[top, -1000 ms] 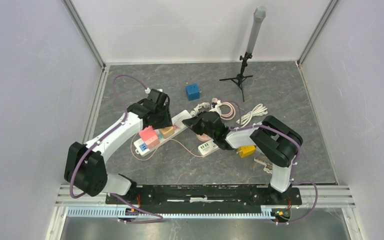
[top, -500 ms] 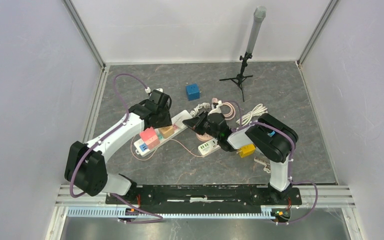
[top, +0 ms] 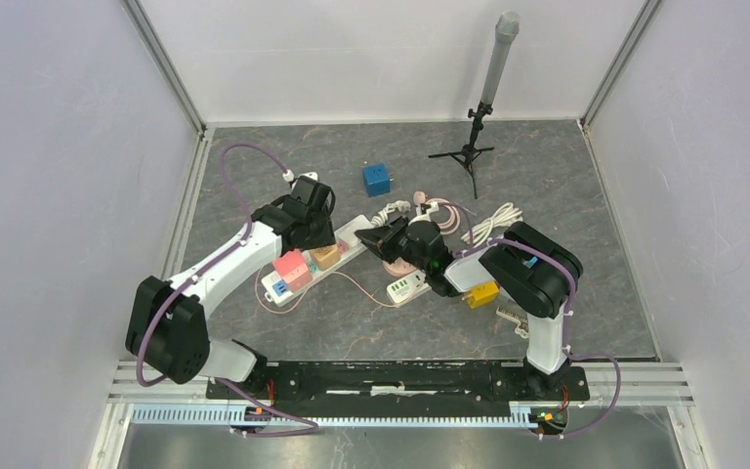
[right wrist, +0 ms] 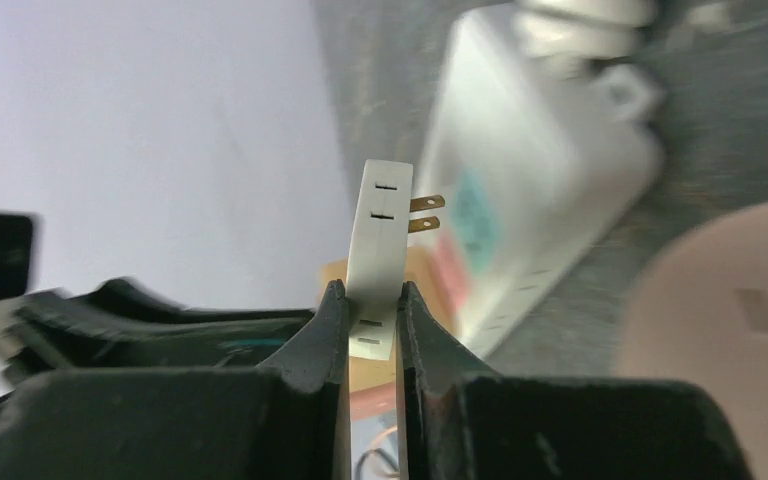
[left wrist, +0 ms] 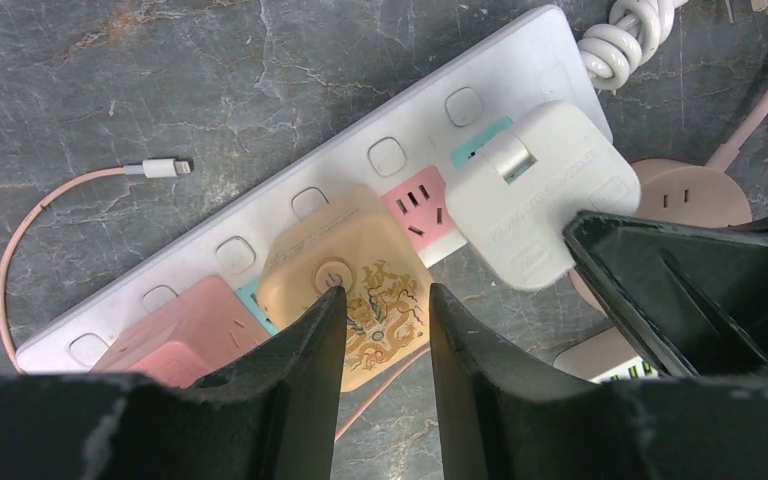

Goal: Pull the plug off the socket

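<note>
**Grey desk (top: pixel 547 176), white walls: white plug (right wrist: pixel 385 220) held clear of the power strip (left wrist: pixel 260 222)**

The right hand (right wrist: pixel 372 290) pinches the white plug by its flat sides, both fingers pressed against it. The plug's two brass prongs (right wrist: pixel 422 212) stick out bare and touch nothing. In the left wrist view the plug hangs tilted over the far end of the power strip, and a teal socket (left wrist: pixel 480 140) shows partly from under it. The overhead view places it at the end of the strip nearest the desk's middle.

The left hand (left wrist: pixel 380 295) is over the middle of the strip, its fingers parted by a narrow gap with nothing between them. The tips sit above a beige plug (left wrist: pixel 345 280) with a gold pattern; whether they touch it cannot be told. A pink plug (left wrist: pixel 185 335) sits just beside the beige one, toward the strip's near end. An uncovered pink socket (left wrist: pixel 422 205) lies between the beige plug and the white one.

A thin pink cable (left wrist: pixel 165 167) with a white connector curls on the desk beside the strip. A round pink piece (left wrist: pixel 680 195) lies just past the white plug, partly hidden by the right hand. A coiled white cord (left wrist: pixel 625 40) lies at the strip's far end. Farther back stand a blue cube (top: pixel 376 179) and a small black tripod (top: pixel 469 151) holding a grey tube. A small white strip with green sockets (top: pixel 405 286) and a yellow block (top: pixel 481 293) lie near the right arm.
</note>
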{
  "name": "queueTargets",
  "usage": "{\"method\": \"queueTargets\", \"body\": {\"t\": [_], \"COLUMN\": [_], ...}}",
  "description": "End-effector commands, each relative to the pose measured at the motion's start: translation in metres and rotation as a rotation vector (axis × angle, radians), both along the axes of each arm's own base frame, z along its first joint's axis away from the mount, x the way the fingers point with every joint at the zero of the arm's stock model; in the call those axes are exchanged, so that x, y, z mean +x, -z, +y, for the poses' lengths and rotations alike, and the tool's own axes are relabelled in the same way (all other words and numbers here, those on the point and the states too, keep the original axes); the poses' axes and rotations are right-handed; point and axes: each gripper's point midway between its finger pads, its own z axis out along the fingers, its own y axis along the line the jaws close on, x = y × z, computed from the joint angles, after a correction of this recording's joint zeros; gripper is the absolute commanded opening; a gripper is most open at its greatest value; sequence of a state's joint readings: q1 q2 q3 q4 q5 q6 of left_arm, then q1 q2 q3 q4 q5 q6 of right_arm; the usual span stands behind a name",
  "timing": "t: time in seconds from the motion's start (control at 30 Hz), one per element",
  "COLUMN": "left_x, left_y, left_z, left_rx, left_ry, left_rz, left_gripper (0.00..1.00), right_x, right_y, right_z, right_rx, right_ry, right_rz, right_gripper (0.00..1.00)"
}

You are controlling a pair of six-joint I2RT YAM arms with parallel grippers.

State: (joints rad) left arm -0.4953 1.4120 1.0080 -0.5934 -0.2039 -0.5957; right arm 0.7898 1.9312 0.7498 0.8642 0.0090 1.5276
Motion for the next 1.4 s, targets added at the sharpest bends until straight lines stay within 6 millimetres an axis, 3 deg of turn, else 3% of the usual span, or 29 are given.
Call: {"method": "queueTargets", "body": {"t": [0.0, 0.17, 0.33, 0.53, 0.67, 0.77, 0.87, 1.0, 1.1, 1.13, 1.27, 1.37], "left_x": [-0.042, -0.041, -0.035, -0.017, -0.008, -0.007, -0.009, -0.016, -0.024, -0.026, -0.033, -0.035], "left_y": [0.055, 0.053, 0.035, -0.025, -0.068, -0.094, -0.118, -0.144, -0.155, -0.156, -0.155, -0.135], "left_z": [0.026, 0.025, 0.022, 0.005, 0.002, 0.004, 0.012, 0.032, 0.047, 0.05, 0.061, 0.065], "left_rx": [0.131, 0.13, 0.099, -0.012, -0.064, -0.089, -0.097, -0.07, -0.05, -0.043, -0.02, 0.007], "left_ry": [0.016, 0.017, 0.014, 0.039, 0.049, 0.04, 0.022, -0.023, -0.054, -0.061, -0.081, -0.096], "left_rz": [0.209, 0.204, 0.147, -0.01, -0.125, -0.202, -0.279, -0.377, -0.423, -0.432, -0.445, -0.408], "left_gripper": [0.43, 0.43, 0.43, 0.47, 0.53, 0.57, 0.65, 0.8, 0.95, 0.99, 1.0, 1.0], "right_x": [-0.006, 0.0, 0.014, 0.028, 0.033, 0.037, 0.043, 0.059, 0.07, 0.073, 0.081, 0.083], "right_y": [-0.088, -0.074, -0.064, -0.093, -0.093, -0.091, -0.09, -0.11, -0.102, -0.102, -0.085, -0.075], "right_z": [0.019, 0.019, -0.007, -0.032, -0.057, -0.062, -0.053, -0.013, 0.016, 0.024, 0.037, 0.045], "right_rx": [0.322, 0.207, 0.025, -0.094, -0.204, -0.245, -0.252, -0.224, -0.165, -0.147, -0.118, -0.124], "right_ry": [-0.056, -0.05, 0.047, 0.102, 0.148, 0.121, 0.067, -0.087, -0.199, -0.22, -0.238, -0.271], "right_rz": [-0.125, -0.14, -0.195, -0.321, -0.344, -0.351, -0.377, -0.548, -0.57, -0.573, -0.576, -0.627], "right_gripper": [0.0, 0.0, 0.0, 0.0, 0.0, 0.0, 0.0, 0.04, 0.06, 0.06, 0.08, 0.18]}}
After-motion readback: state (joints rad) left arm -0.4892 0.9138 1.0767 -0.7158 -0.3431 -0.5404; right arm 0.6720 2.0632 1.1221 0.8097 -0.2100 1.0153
